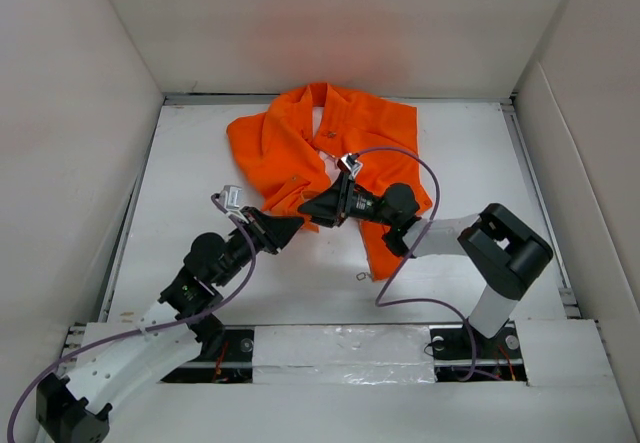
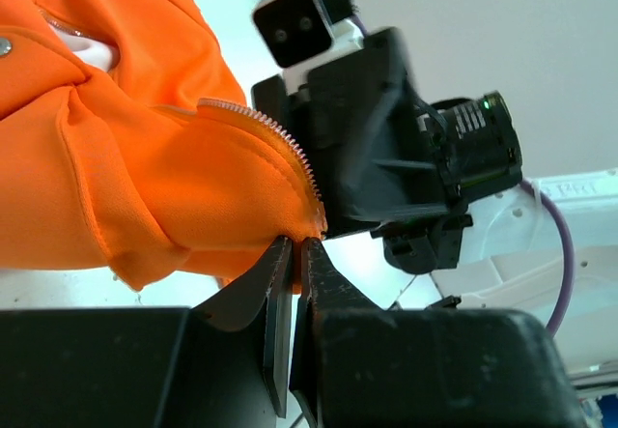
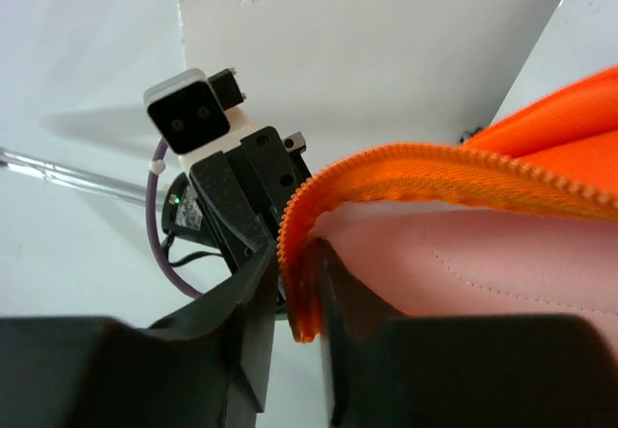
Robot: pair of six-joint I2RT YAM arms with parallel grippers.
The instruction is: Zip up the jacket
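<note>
The orange jacket (image 1: 330, 153) lies open on the white table, collar toward the far wall. My left gripper (image 1: 298, 225) is shut on the bottom corner of one zipper edge (image 2: 280, 148), whose teeth curve up from my fingertips. My right gripper (image 1: 308, 211) faces it, almost touching, partly open around the end of the other zipper edge (image 3: 319, 196), which hangs down between my fingers (image 3: 253, 283). The pale lining (image 3: 463, 264) shows beside it. Each wrist view shows the other gripper close ahead.
White walls (image 1: 70, 113) enclose the table on three sides. A small metal ring (image 1: 361, 277) lies on the table near the jacket's lower hem. Purple cables (image 1: 420, 178) loop over both arms.
</note>
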